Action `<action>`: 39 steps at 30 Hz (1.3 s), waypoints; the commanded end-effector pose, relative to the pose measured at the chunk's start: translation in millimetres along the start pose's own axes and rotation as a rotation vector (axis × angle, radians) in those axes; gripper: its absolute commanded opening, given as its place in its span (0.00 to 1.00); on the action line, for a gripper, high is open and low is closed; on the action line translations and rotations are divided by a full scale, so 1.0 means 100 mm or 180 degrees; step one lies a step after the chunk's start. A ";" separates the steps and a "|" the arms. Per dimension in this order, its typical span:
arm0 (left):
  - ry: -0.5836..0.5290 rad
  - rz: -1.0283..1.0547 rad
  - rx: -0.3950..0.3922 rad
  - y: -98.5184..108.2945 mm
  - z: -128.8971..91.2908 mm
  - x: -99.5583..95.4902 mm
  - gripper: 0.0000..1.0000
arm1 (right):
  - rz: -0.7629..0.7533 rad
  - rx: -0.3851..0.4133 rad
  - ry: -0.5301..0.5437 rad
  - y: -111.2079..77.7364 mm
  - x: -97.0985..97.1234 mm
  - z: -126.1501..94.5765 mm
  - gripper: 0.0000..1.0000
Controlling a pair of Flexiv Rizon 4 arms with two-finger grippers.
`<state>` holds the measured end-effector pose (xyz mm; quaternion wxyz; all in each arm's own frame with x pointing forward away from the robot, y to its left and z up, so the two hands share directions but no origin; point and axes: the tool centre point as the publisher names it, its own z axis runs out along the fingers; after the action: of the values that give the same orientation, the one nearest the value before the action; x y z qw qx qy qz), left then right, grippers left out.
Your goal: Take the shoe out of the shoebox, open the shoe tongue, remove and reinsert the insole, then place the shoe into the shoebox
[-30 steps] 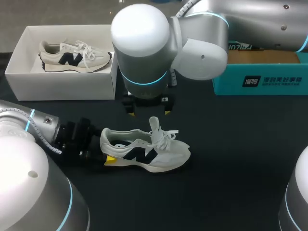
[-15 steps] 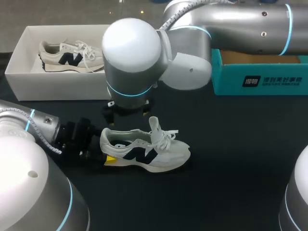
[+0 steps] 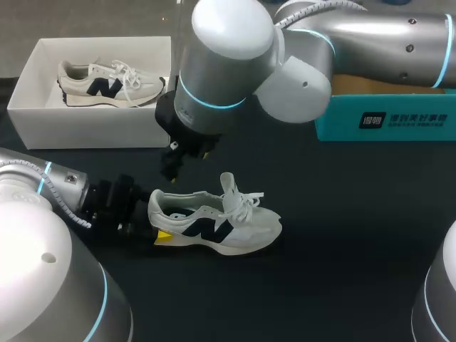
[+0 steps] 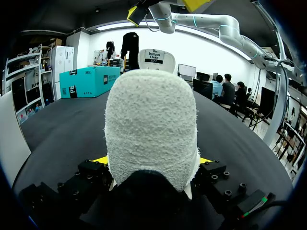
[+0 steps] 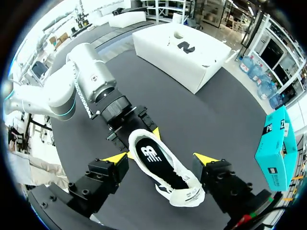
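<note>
Left wrist view: shows both yellow fingertips pressed to the two sides of the heel of the shoe, so left gripper clenched on the shoe from behind.

Right wrist view: shows right gripper spread wide, released, hovering above the shoe with neither finger touching it. Looks straight down into the shoe opening onto the dark insole, lying inside.

Head view: puts right gripper over the black table, just behind the shoe's heel end, with right arm stretched from the right past the middle. Puts the shoe on its sole on the table, outside both boxes, toe toward the right side, tongue standing upright, laces loose beside it. Finds white shoebox at the far left, open, with a second shoe lying inside. Finds teal box at the far right, well apart from the shoe. Reads the table surface as matte, dark, even.
</note>
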<state>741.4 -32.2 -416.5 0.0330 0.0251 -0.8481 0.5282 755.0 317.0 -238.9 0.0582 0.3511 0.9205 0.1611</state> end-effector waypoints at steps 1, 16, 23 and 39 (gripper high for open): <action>-0.0006 0.0001 0.0003 0.00 -0.01 0.01 0.00 | -0.1534 0.0735 0.0843 0.13 -0.05 0.05 0.00; -0.0006 0.0001 0.0003 0.00 -0.01 0.01 0.00 | -0.1394 0.0871 0.0744 0.13 -0.06 0.06 0.00; -0.0006 0.0001 0.0003 0.00 -0.01 0.01 0.00 | -0.1463 0.1052 0.0204 0.05 -0.05 0.21 0.00; -0.0006 0.0001 0.0003 0.00 -0.01 0.01 0.00 | -0.1319 0.1139 0.0246 -0.04 -0.04 0.40 0.00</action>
<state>741.4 -32.2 -416.4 0.0330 0.0251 -0.8481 0.5282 764.0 319.1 -268.6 -0.0076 0.1539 0.9880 -0.0055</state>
